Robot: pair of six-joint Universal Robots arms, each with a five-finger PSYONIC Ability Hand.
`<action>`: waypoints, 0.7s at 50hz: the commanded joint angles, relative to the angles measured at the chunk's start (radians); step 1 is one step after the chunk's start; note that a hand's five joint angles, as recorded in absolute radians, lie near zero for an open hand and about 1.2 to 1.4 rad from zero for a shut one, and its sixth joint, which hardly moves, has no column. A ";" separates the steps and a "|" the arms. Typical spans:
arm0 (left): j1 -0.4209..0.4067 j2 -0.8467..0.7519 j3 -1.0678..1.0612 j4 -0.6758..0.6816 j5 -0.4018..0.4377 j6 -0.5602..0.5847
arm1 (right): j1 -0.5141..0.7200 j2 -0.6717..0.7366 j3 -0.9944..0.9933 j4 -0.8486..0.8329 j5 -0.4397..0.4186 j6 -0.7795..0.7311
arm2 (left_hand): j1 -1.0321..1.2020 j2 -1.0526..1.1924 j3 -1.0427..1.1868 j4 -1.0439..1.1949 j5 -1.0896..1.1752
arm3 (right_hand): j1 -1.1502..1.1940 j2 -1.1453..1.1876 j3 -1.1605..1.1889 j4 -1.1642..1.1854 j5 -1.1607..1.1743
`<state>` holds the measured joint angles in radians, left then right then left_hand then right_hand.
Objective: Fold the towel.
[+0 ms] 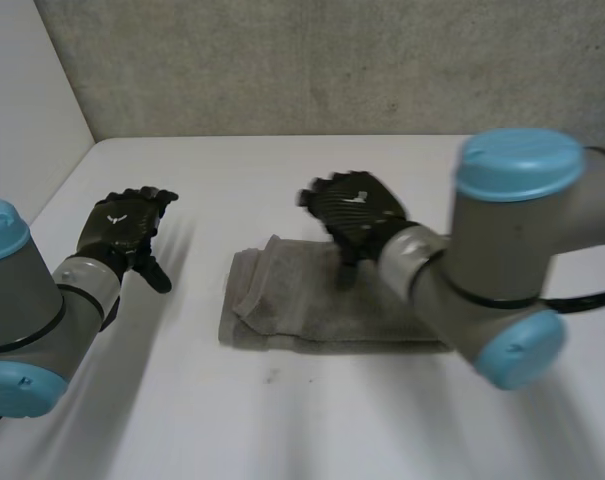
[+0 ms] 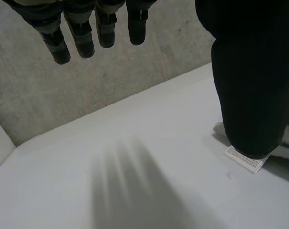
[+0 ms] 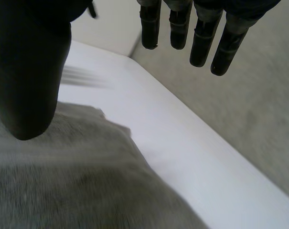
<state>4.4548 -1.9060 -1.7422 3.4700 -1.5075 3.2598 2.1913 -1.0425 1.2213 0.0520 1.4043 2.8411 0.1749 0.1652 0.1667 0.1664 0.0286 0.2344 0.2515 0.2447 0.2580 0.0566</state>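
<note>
A grey towel point(image 1: 312, 300) lies folded into a thick rectangle on the white table point(image 1: 282, 420), its layered edge toward the left. My right hand point(image 1: 357, 212) hovers over the towel's far edge, fingers straight and apart from the thumb, nothing held. Under that hand, the right wrist view shows the towel point(image 3: 77, 181), with the fingers point(image 3: 201, 33) reaching out over the bare table. My left hand point(image 1: 122, 228) hangs open over the bare table to the left of the towel. Beside its thumb point(image 2: 251, 86) the towel's white label point(image 2: 247, 160) shows.
A grey concrete wall point(image 1: 332, 60) runs behind the table's far edge. A white side wall point(image 1: 22, 110) stands at the left. Bare tabletop lies in front of the towel and to its left.
</note>
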 commanded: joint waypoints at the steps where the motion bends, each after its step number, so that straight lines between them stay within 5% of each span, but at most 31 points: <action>1: -0.052 0.012 0.018 0.001 0.004 0.000 | -0.165 -0.088 0.257 -0.017 -0.021 0.023 | 0.018 0.028 0.026 0.027 -0.010 | -0.060 -0.077 -0.070 -0.083 -0.057; 6: -0.098 -0.001 0.036 0.001 0.003 0.001 | -0.240 -0.102 0.389 -0.078 -0.019 0.023 | 0.030 0.039 0.038 0.038 0.002 | -0.041 -0.058 -0.051 -0.064 -0.038; 16: -0.150 -0.018 0.041 0.001 -0.002 0.003 | -0.311 -0.103 0.557 -0.250 -0.007 -0.014 | 0.027 0.037 0.035 0.035 -0.001 | 0.470 0.453 0.460 0.446 0.473; 19: -0.149 -0.016 0.035 0.001 -0.002 0.003 | -0.311 -0.103 0.563 -0.256 -0.005 -0.035 | 0.027 0.037 0.035 0.035 -0.001 | 0.678 0.661 0.668 0.655 0.682; 21: -0.149 -0.015 0.033 0.001 -0.002 0.003 | -0.312 -0.105 0.558 -0.262 -0.004 -0.058 | 0.027 0.037 0.035 0.035 -0.001 | 1.159 1.142 1.149 1.136 1.162; 30: -0.140 -0.004 0.030 0.001 -0.005 -0.003 | -0.288 -0.125 0.429 -0.273 0.005 -0.126 | 0.021 0.031 0.029 0.029 -0.007 | 1.162 1.145 1.152 1.138 1.165; 35: -0.135 0.016 0.041 0.000 -0.011 -0.006 | -0.100 -0.068 0.244 -0.262 0.007 -0.192 | 0.030 0.039 0.038 0.038 0.002 | 1.162 1.145 1.152 1.138 1.165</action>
<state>4.3164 -1.9057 -1.7095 3.4713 -1.5142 3.2555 1.9566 -1.1531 1.6051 -0.2190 1.4095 2.6955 0.1753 0.1739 0.1719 0.1718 0.0286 1.2904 1.3279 1.3340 1.3439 1.1504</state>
